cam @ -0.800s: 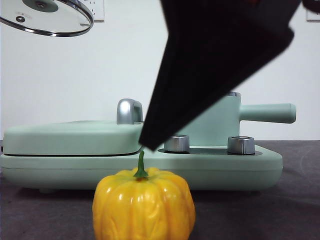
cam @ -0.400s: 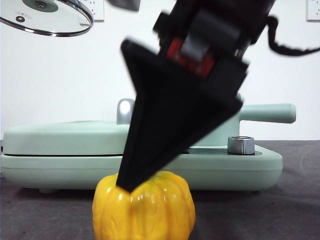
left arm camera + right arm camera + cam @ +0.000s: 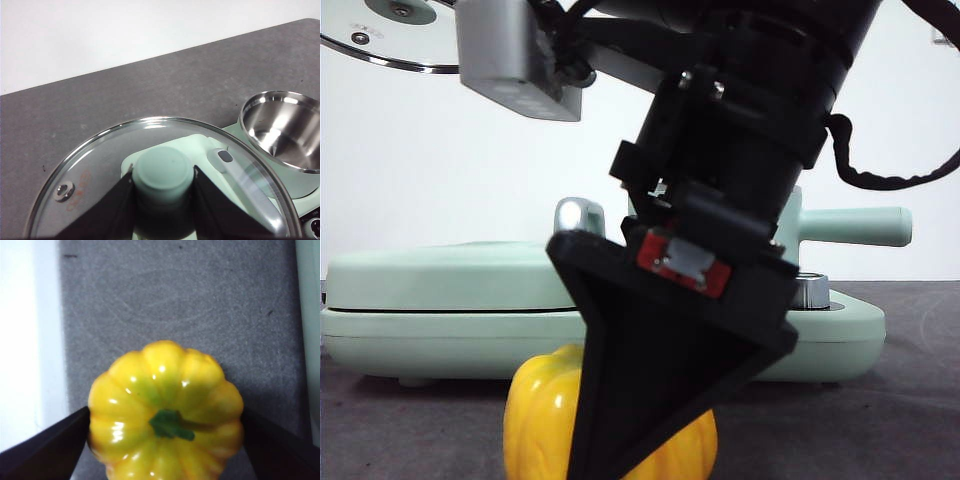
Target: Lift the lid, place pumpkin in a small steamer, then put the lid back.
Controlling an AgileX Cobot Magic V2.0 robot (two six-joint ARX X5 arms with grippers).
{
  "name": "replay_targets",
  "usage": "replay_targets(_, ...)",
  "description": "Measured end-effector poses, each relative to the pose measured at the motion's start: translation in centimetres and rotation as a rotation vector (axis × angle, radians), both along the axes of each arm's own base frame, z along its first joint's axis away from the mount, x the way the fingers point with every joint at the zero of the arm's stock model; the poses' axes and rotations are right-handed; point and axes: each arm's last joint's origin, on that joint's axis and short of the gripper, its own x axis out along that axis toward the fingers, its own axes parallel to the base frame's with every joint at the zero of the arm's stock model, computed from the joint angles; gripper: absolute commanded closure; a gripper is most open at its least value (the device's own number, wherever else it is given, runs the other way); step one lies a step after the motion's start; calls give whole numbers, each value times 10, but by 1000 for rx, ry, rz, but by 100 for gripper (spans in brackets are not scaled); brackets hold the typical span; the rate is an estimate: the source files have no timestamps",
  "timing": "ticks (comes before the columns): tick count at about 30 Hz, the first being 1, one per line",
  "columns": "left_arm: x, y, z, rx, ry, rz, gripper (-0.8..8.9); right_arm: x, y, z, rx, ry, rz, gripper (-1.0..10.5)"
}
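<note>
My right gripper (image 3: 165,450) has dropped around the pumpkin (image 3: 165,410), jaws open astride it, ready to close; left gripper (image 3: 162,200) clamps the lid (image 3: 90,170) aloft.

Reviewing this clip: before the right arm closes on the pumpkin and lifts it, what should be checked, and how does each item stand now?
1. Lid off the pot: ok; the left gripper holds it by its knob, raised.
2. Small steamer open to receive: ok; the steel inside shows, nothing visible in it, though part is cut off.
3. Right gripper straddling the pumpkin: ok; one jaw on each side, stem centred between them.
4. Jaws closed on the pumpkin: not ok; they sit at its sides, contact cannot be told.
5. Pumpkin upright on the table: ok; stem points up.
6. Raised lid clear of the path to the steamer: cannot tell.
</note>
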Motion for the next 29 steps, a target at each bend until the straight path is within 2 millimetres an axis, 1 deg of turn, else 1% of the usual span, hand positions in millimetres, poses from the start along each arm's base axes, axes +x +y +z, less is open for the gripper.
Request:
replay_targets(5, 0, 0, 0, 0, 0, 0, 799, -2, -4, 3, -16, 41, -46, 551)
replay_targets(8, 0, 0, 0, 0, 0, 0, 799, -7, -12, 12, -26, 69, -91, 551)
replay_targets(12, 0, 0, 0, 0, 0, 0, 799, -12, -27, 33, 9, 100, -184, 551)
replay_targets(20, 0, 0, 0, 0, 0, 0, 799, -18, -64, 79, 78, 205, -503, 551)
replay_targets(24, 0, 0, 0, 0, 0, 0, 799, -18, -82, 100, 73, 230, -646, 551)
replay_targets(29, 0, 0, 0, 0, 0, 0, 799, -10, -100, 131, 25, 250, -778, 551)
